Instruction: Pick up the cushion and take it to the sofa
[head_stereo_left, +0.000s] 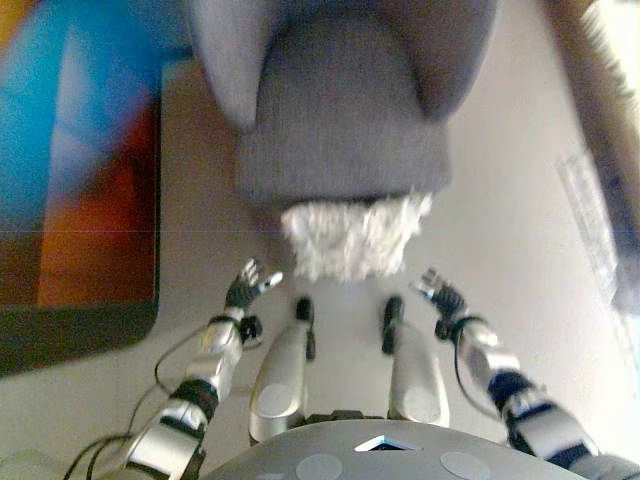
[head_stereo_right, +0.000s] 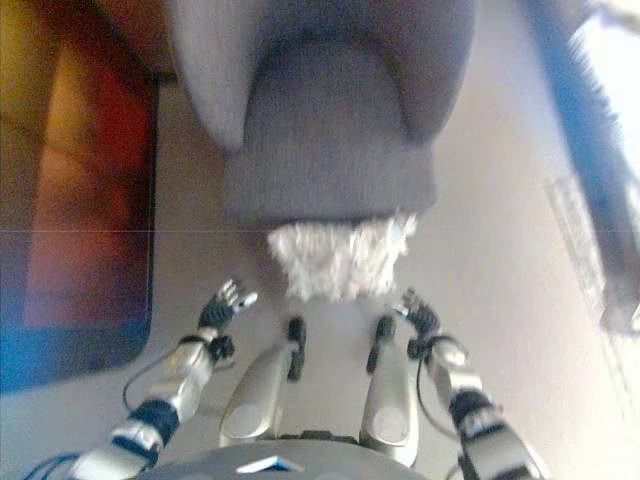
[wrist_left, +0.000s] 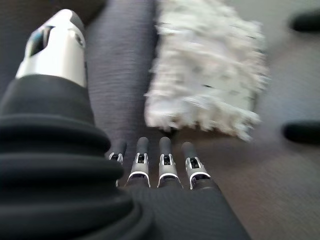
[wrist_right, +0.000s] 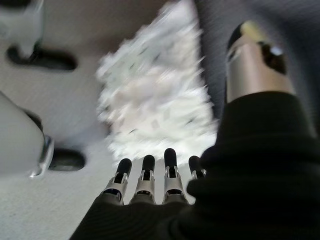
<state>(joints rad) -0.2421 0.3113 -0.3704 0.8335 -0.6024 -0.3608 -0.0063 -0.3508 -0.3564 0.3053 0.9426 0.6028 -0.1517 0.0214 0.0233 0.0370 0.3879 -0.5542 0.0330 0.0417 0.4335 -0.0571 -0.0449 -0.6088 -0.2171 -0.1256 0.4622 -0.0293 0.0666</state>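
Note:
A white shaggy cushion (head_stereo_left: 350, 238) lies on the floor against the front of a grey armchair (head_stereo_left: 345, 120). It also shows in the left wrist view (wrist_left: 205, 75) and the right wrist view (wrist_right: 155, 105). My left hand (head_stereo_left: 250, 285) is open, a little to the left of the cushion and apart from it. My right hand (head_stereo_left: 440, 295) is open, a little to the right of the cushion and apart from it. Both hands hold nothing.
A dark-edged rug (head_stereo_left: 80, 200) with blue and red patches lies on the floor to the left. A pale object (head_stereo_left: 600, 240) lies along the right edge. The floor (head_stereo_left: 500, 230) is light grey.

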